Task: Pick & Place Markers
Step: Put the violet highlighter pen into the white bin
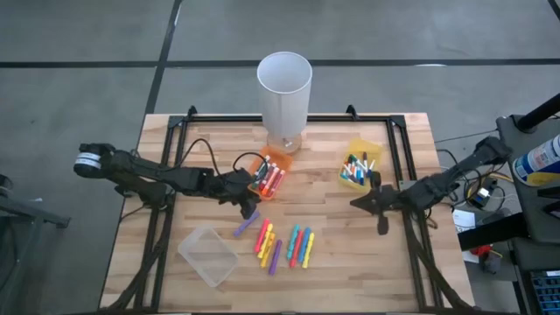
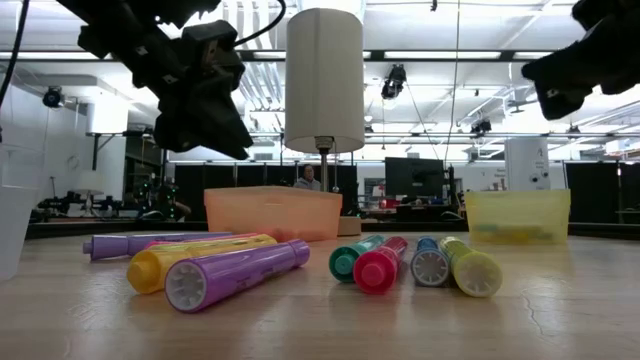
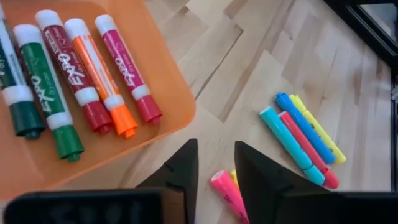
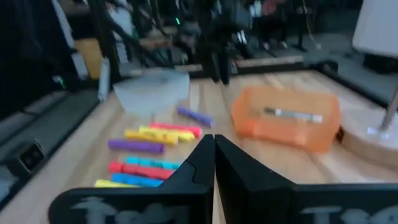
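Note:
Several loose markers (image 1: 284, 245) in pink, yellow, purple, blue, red and green lie flat on the wooden table between the clear bin and the table's middle; they also show in the low view (image 2: 240, 270). More markers lie in the orange bin (image 1: 271, 177) and the yellow bin (image 1: 360, 166). My left gripper (image 1: 249, 203) (image 3: 214, 168) hovers open and empty just off the orange bin's near edge, above a purple marker (image 3: 227, 194). My right gripper (image 1: 357, 203) (image 4: 213, 155) is shut and empty, raised near the yellow bin.
A tall white cylinder (image 1: 284, 87) stands on a base at the table's far middle. A clear empty bin (image 1: 208, 254) sits near the table's near left corner. A black frame (image 1: 166, 131) runs around the table's edges. Bare wood lies along the near right.

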`<state>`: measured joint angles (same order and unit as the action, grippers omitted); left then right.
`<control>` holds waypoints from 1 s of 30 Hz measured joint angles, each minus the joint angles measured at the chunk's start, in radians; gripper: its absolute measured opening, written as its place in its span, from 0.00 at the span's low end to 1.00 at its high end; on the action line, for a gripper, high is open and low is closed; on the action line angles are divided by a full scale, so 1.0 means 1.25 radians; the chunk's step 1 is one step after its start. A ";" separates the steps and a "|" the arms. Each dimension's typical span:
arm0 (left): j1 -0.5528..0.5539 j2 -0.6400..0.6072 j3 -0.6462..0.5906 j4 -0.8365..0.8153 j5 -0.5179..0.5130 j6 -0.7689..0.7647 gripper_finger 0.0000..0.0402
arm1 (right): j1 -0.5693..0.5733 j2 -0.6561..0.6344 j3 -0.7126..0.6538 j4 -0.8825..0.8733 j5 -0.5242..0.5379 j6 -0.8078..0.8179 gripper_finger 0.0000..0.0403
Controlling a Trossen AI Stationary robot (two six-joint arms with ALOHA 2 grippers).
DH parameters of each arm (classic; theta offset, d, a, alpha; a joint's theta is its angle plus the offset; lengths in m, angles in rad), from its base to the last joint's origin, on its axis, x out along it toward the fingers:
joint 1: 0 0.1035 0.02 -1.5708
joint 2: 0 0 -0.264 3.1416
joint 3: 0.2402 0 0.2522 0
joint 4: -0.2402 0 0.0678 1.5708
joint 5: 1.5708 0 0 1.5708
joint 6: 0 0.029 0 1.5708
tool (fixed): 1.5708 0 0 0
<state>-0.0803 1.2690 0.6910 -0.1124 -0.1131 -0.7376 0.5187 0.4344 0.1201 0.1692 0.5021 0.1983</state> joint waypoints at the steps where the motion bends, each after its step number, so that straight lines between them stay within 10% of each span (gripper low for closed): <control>1: 0.000 0.000 0.001 0.001 0.000 0.004 0.25 | -0.003 -0.030 -0.008 -0.001 -0.008 -0.011 0.02; 15: -0.009 0.075 0.014 -0.009 0.019 -0.005 0.31 | -0.009 -0.323 -0.062 -0.098 0.021 -0.088 0.02; 30: -0.022 0.079 0.058 -0.084 0.019 -0.040 0.31 | -0.009 -0.323 -0.064 -0.116 0.039 -0.156 0.02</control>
<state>-0.1074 1.3674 0.7638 -0.2169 -0.0889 -0.7878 0.5076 0.0303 0.0406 0.0245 0.5507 0.0032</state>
